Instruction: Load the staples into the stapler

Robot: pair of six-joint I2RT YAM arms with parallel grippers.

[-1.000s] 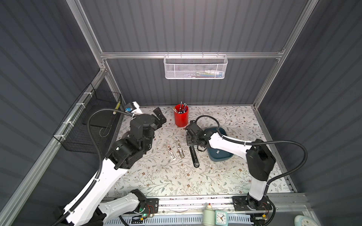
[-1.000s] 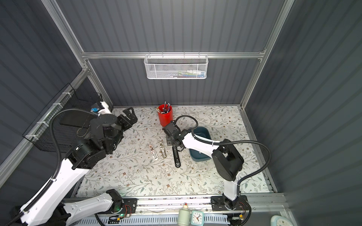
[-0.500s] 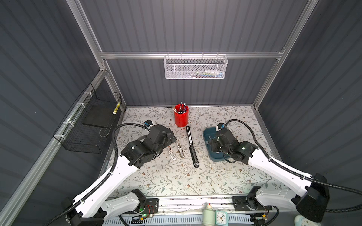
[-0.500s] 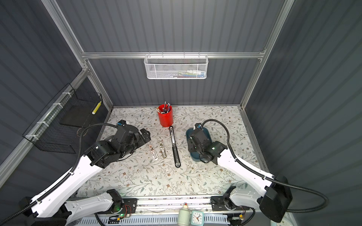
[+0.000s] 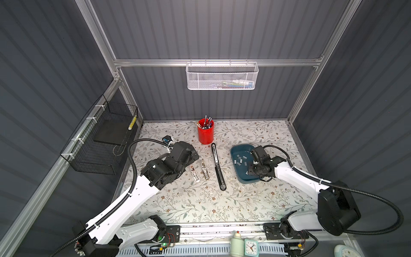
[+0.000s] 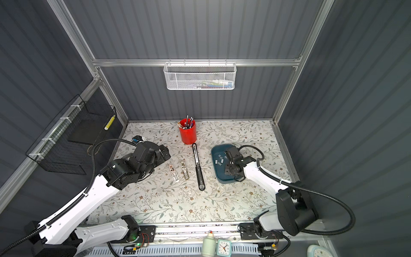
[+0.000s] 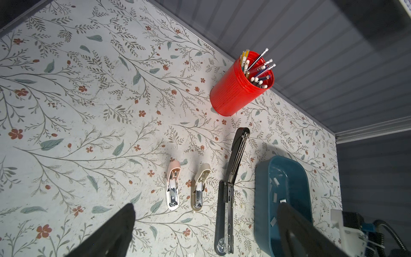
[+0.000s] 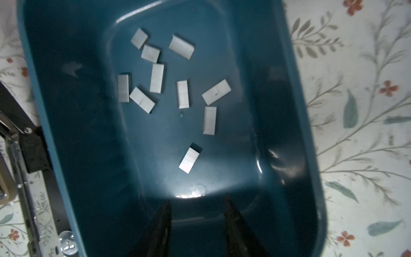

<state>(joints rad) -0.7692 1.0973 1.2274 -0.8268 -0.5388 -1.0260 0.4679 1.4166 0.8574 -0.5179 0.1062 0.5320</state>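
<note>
Looked like the pickup step: right fingers (image 8: 163,224) hung part-spread, empty, over the staples (image 8: 182,94) in the teal tray (image 8: 66,155), left fingers (image 7: 111,231) spread wide; next needed pinching one strip.

Left arm (image 5: 135,195): stretched forward and inward, hand high, wrist about level.
Left gripper (image 7: 205,211): jaws spread wide, empty.
Right arm (image 5: 298,179): elbow folded back at the near edge, forearm angled inward.
Right gripper (image 8: 198,202): pointing down, fingers (image 8: 163,222) moderately apart, empty gap between them.
</note>
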